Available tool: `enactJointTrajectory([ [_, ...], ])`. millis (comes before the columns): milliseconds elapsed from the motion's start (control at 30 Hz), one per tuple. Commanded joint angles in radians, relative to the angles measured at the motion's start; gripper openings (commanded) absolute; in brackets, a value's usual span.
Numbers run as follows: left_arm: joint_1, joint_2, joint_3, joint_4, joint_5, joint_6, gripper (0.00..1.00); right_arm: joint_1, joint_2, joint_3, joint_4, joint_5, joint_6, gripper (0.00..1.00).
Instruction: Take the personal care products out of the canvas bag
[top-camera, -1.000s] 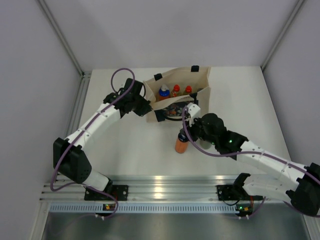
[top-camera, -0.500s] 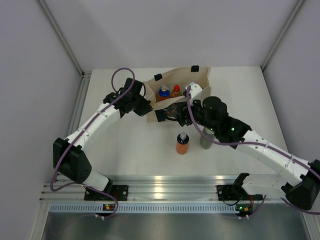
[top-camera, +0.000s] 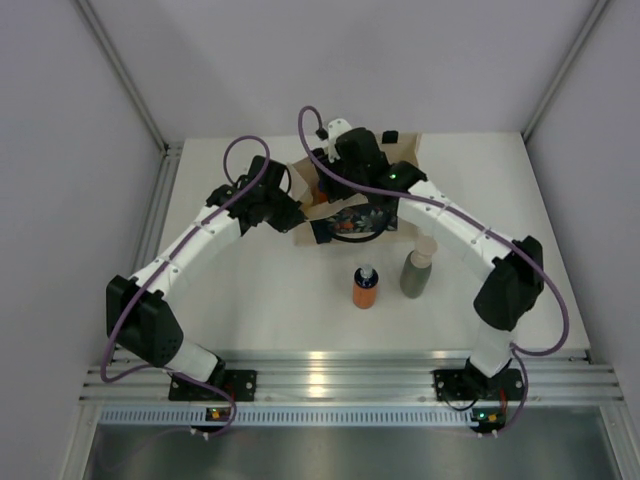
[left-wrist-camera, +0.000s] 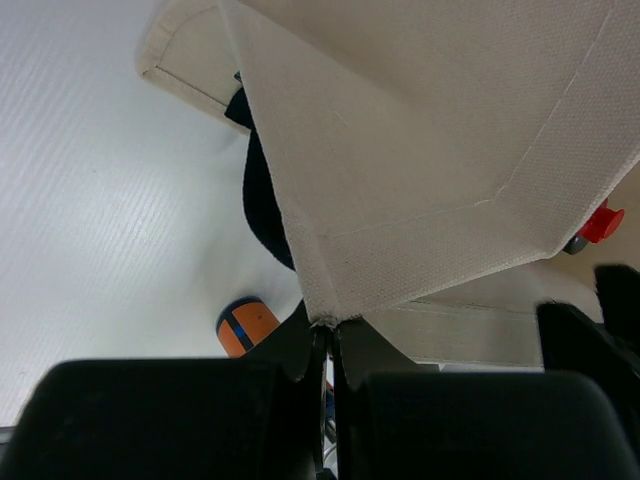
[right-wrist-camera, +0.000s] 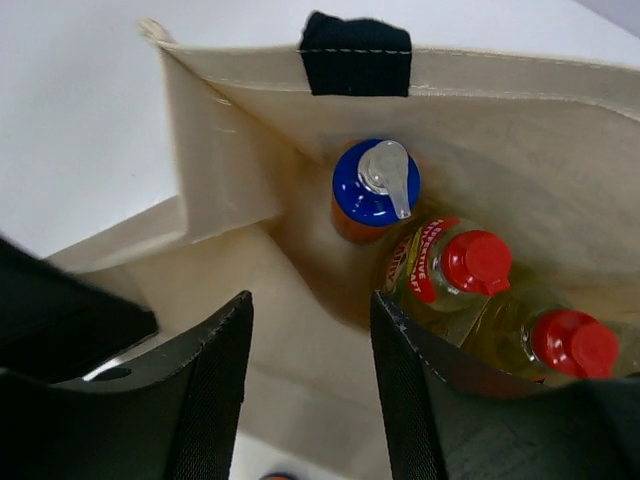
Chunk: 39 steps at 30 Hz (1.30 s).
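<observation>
The canvas bag (top-camera: 302, 176) stands at the back of the table, its mouth open. My left gripper (top-camera: 296, 218) is shut on the bag's near left corner (left-wrist-camera: 325, 318). My right gripper (top-camera: 345, 180) hovers open and empty (right-wrist-camera: 310, 390) over the bag's mouth. Inside the bag I see an orange bottle with a blue top (right-wrist-camera: 375, 185) and two yellow bottles with red caps (right-wrist-camera: 477, 262) (right-wrist-camera: 573, 342). On the table in front of the bag stand another orange bottle (top-camera: 364, 287) and the grey-green bottle with a beige cap (top-camera: 417, 272). The pale bottle with a dark cap is hidden.
The bag's black handle (right-wrist-camera: 355, 42) hangs on its near side. White enclosure walls close in the table at the back and sides. A metal rail (top-camera: 320, 375) runs along the near edge by the arm bases.
My right gripper has let go of the orange bottle on the table and swung up and back until it is over the bag's mouth. The left gripper has held still.
</observation>
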<state>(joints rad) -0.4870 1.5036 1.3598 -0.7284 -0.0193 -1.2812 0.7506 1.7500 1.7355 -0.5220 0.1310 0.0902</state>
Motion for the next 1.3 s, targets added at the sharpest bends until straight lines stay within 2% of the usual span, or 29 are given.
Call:
enactJointTrajectory([
  [0,-0.012,-0.003,0.021,-0.019,0.11,-0.012,0.0,-0.052,0.066,0.11,-0.085,-0.057,-0.067,0.49],
  [300,-0.007,0.001,0.039,-0.019,0.125,0.022,0.0,-0.102,0.23,0.271,-0.084,-0.071,-0.159,0.47],
  [667,-0.002,0.001,0.036,-0.019,0.136,0.013,0.0,-0.131,0.367,0.429,-0.085,-0.165,-0.178,0.45],
  [1000,0.002,0.001,0.032,-0.017,0.133,0.02,0.0,-0.129,0.399,0.401,-0.084,-0.163,-0.162,0.43],
  [1100,0.002,0.004,0.028,-0.019,0.134,0.02,0.0,-0.126,0.393,0.394,-0.084,-0.163,-0.165,0.35],
  [1133,0.004,0.006,0.027,-0.017,0.137,0.02,0.0,-0.126,0.394,0.394,-0.085,-0.16,-0.167,0.27],
  [1167,0.004,0.007,0.027,-0.019,0.139,0.022,0.0,-0.126,0.398,0.394,-0.085,-0.157,-0.167,0.26],
  [1200,0.004,0.009,0.028,-0.017,0.14,0.022,0.0,-0.126,0.398,0.392,-0.085,-0.157,-0.165,0.26],
  [1267,0.004,0.01,0.03,-0.017,0.14,0.023,0.0,-0.125,0.398,0.381,-0.084,-0.157,-0.158,0.35],
])
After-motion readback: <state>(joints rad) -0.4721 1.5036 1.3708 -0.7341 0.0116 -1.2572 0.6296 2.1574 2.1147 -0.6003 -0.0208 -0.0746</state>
